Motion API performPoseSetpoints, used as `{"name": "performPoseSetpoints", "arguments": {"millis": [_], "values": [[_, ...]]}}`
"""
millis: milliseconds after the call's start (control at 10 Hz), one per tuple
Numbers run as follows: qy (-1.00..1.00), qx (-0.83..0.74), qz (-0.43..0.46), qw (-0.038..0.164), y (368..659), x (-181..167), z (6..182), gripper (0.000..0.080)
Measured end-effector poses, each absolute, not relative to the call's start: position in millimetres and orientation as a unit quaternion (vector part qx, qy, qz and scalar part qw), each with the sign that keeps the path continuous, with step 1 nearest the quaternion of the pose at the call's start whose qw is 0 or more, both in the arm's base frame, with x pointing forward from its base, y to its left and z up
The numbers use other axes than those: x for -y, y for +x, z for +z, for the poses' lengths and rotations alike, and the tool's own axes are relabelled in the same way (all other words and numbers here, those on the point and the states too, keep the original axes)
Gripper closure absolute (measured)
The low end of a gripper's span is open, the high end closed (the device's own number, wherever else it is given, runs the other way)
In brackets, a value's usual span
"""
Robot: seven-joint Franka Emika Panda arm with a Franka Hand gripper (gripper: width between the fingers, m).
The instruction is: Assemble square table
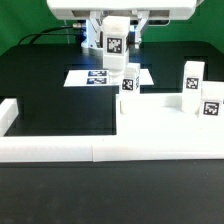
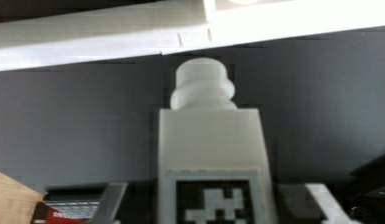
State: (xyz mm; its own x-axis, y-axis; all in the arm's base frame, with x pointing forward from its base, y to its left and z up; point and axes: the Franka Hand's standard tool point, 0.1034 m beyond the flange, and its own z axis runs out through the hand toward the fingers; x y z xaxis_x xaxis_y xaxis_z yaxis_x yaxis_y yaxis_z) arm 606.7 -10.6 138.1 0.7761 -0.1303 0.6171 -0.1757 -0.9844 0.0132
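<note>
My gripper is shut on a white leg post, tag facing front, and holds it upright above the table at the back. In the wrist view the post fills the middle with its rounded screw tip pointing away, and my gripper has a finger on each side of it. The white square tabletop lies at the exterior view's right. Three tagged leg posts stand on it: one at its far left corner, one at the far right, one at the near right.
The low white border wall runs along the front and turns up at the exterior view's left; a white edge, probably this wall, also crosses the wrist view. The marker board lies flat under the held post.
</note>
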Motion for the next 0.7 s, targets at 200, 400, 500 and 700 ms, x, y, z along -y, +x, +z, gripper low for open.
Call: {"name": "performPoseSetpoints", "arguments": {"millis": [200,400,500,700], "values": [[0.945,0.078,0.315,0.029,610,-9,119.1,0.0512],[0.947,0.076,0.312,0.032,611,-9,110.8,0.0512],[0.948,0.073,0.307,0.036,608,-7,103.8,0.0512],[0.951,0.070,0.297,0.039,603,-7,90.9,0.0512]]}}
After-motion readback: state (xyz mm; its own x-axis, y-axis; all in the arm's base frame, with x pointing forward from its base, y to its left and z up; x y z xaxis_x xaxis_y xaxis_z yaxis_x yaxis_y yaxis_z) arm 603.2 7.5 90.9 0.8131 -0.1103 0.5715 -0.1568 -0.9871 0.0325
